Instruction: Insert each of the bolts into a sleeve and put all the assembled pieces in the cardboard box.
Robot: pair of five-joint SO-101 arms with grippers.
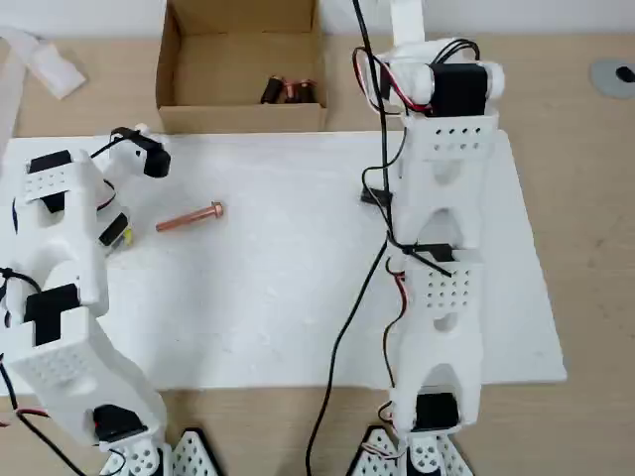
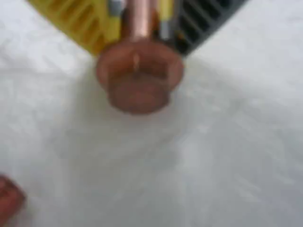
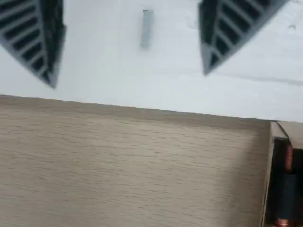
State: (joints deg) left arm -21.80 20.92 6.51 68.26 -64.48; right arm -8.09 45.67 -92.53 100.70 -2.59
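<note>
My left gripper (image 2: 139,45) is shut on a copper bolt (image 2: 139,78). Its shank sits between the yellow and black fingers and its hex head sticks out just above the white mat (image 2: 227,156). In the high view this gripper (image 1: 117,233) hangs over the mat's left part. A second copper bolt (image 1: 189,218) lies flat on the mat just to its right. My right gripper (image 3: 129,75) is open and holds nothing, above the mat's back edge near the cardboard box (image 1: 179,59). Assembled black-and-copper pieces (image 1: 291,91) lie in the box's front right corner.
A small dark object (image 1: 375,195) lies on the mat, partly hidden by the right arm (image 1: 442,198); I cannot tell what it is. A thin grey mark (image 3: 146,28) shows on the mat. Bare wooden table (image 3: 132,165) lies beside the box. Cables hang along the right arm.
</note>
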